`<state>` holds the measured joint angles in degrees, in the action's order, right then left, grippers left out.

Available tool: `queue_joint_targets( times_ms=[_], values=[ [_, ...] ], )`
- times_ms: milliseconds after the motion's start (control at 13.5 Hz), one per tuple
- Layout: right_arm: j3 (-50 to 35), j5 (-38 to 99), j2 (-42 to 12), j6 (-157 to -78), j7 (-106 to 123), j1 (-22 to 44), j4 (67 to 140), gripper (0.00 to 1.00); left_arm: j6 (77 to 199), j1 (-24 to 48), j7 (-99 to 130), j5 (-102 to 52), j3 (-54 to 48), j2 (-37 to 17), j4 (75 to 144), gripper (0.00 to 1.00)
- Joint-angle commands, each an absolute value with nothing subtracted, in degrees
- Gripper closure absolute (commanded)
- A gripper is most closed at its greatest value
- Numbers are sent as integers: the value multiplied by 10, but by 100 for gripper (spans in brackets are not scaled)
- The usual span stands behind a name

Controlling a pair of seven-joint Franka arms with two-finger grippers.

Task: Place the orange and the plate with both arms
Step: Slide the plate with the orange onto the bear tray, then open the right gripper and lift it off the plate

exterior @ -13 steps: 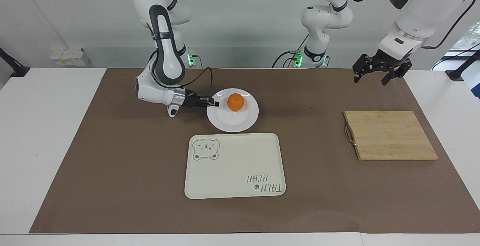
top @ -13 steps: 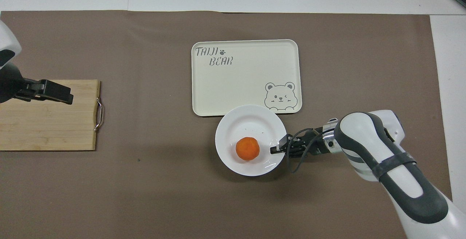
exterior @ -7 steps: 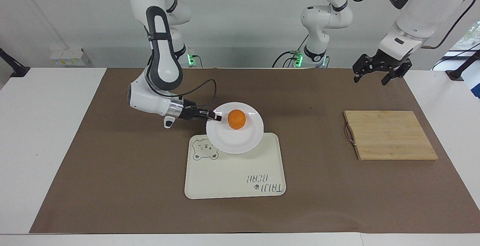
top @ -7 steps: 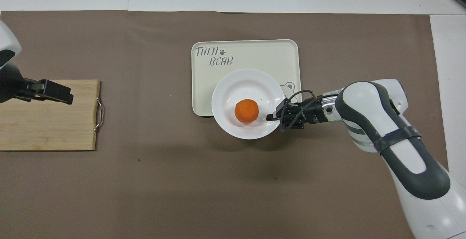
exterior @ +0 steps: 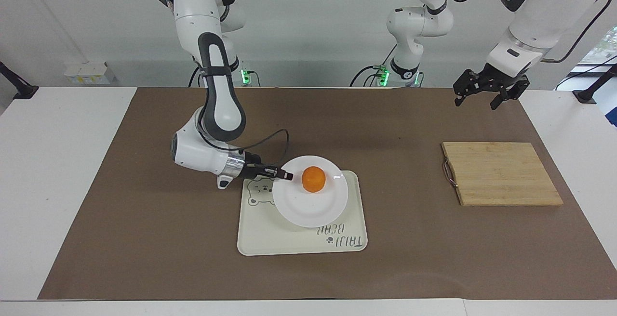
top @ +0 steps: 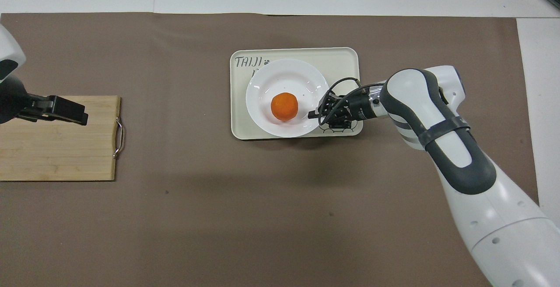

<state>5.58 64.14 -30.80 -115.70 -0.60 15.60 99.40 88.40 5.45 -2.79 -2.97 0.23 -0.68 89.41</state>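
Observation:
The white plate (exterior: 308, 208) (top: 284, 77) carries the orange (exterior: 314, 179) (top: 284, 106) near its middle. My right gripper (exterior: 285, 176) (top: 313, 114) is shut on the plate's rim, at the side toward the right arm's end of the table. It holds the plate over the cream bear tray (exterior: 270, 239) (top: 341, 59). I cannot tell whether the plate touches the tray. My left gripper (exterior: 484, 95) (top: 72, 114) waits open and empty in the air over the wooden cutting board (exterior: 501, 174) (top: 57, 155).
Brown paper (exterior: 144, 219) covers the table. The cutting board, with a metal handle (top: 119, 138), lies toward the left arm's end. The tray's bear drawing (exterior: 258, 193) sits under the right gripper's wrist.
The right arm has carried the plate and orange away from the robots, from the paper to over the tray. The left arm has not moved.

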Motion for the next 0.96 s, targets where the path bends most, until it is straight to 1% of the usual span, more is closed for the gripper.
queue_joint_targets(
  times_ms=[0, 74, 148, 223, 371, 519, 890],
  values=[
    [53, 651, -358, -1158, -11, 155, 928, 100, 871, 53, -28, -18, 2, -14, 878, 0],
    [53, 649, -369, -1158, -8, 154, 918, 100, 871, 53, -28, -18, 2, -14, 878, 0],
    [53, 648, -372, -1157, -7, 153, 914, 88, 870, 53, -28, -18, 2, -13, 878, 0],
    [53, 650, -372, -1148, -6, 146, 912, 1, 870, 53, -28, -19, 2, -14, 878, 0],
    [54, 653, -363, -1142, -7, 142, 907, 0, 870, 53, -28, -19, 2, -13, 878, 0],
    [59, 643, -342, -1084, -7, 115, 908, 0, 870, 53, -28, -18, 2, -14, 878, 0],
    [62, 534, -280, -1014, -4, 48, 912, 0, 870, 53, -28, -18, 2, -14, 878, 0]
  ],
)
